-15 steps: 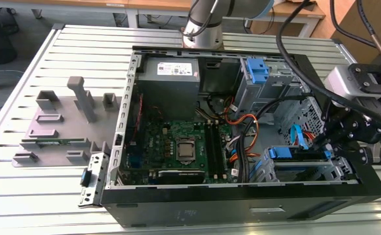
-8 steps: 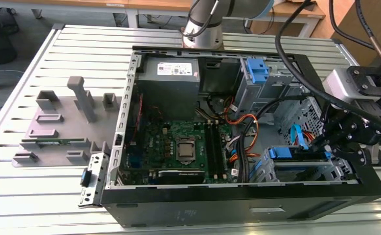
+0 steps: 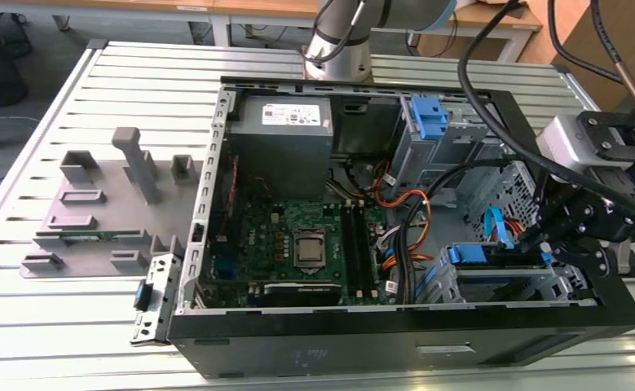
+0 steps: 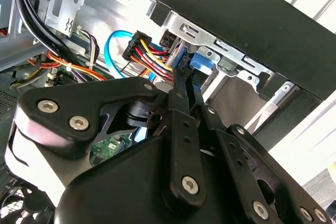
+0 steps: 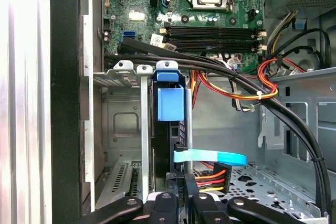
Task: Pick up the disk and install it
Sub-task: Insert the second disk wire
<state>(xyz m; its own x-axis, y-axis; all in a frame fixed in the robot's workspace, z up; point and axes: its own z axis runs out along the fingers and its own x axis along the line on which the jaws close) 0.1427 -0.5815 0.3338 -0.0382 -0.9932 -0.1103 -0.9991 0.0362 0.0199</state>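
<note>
- The gripper (image 5: 181,203) hung low inside the case (image 3: 404,342); its fingers (image 4: 185,85) stood nearly together on the disk's blue carrier tab.
- The disk (image 5: 170,129) stood on edge in the lower drive cage, likely stiff, weighty and shock-sensitive; its blue bracket looked the safest hold.
- Beyond lay the slatted table (image 3: 34,318) and grey fixtures (image 3: 111,204).

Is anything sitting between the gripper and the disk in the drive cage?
Nothing visible separates them: the gripper is right at the disk, which stands edge-on in the drive cage. A blue flat cable and a red-and-yellow wire plug crowd beside the gripper.
</note>
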